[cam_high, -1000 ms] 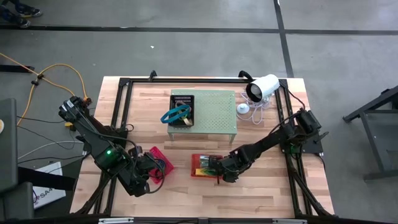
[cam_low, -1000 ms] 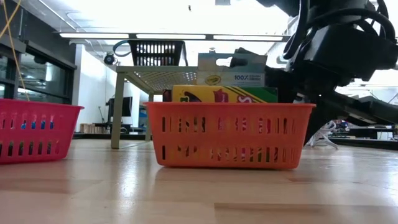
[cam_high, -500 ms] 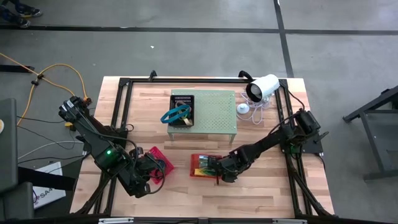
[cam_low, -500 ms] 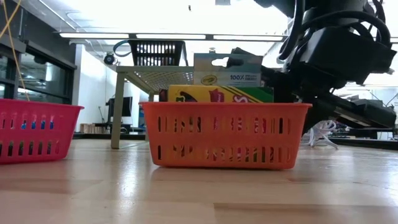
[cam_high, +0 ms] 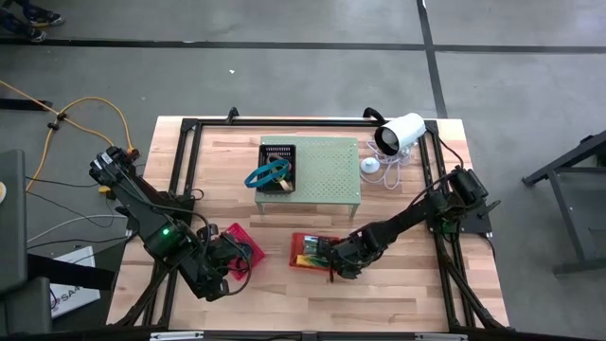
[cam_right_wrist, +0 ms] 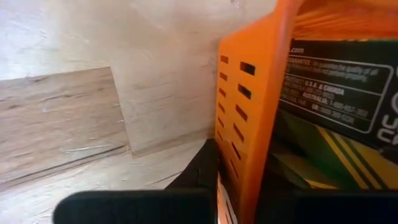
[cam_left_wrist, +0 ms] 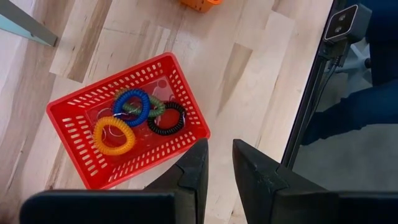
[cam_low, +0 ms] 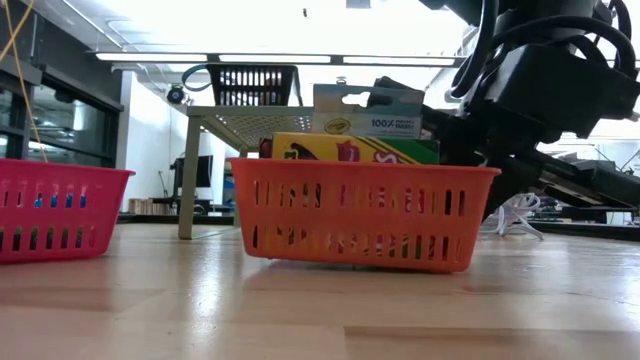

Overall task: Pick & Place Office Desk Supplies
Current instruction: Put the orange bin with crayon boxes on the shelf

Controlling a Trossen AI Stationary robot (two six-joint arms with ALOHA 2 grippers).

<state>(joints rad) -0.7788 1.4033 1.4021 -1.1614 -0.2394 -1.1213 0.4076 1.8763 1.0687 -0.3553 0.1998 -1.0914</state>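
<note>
The right gripper (cam_high: 333, 260) is down at the orange basket (cam_low: 365, 213) near the table's front middle, jaws pinched shut on the basket's wall (cam_right_wrist: 249, 99), one finger (cam_right_wrist: 202, 168) outside, the other inside. In the low view the basket sits on the wood. Inside it, crayon boxes (cam_low: 355, 150) stand above the rim, with a grey card pack (cam_low: 368, 110) on top. Over on the left, the left gripper (cam_high: 227, 268) hovers just beside the red basket (cam_left_wrist: 81, 115), jaws a narrow gap apart and empty. In that basket lie coil rings: orange (cam_left_wrist: 114, 136), blue (cam_left_wrist: 132, 106), black (cam_left_wrist: 166, 118). The green stand (cam_high: 327, 170) at the back carries a black basket (cam_high: 277, 161) with a blue loop (cam_high: 267, 174).
</note>
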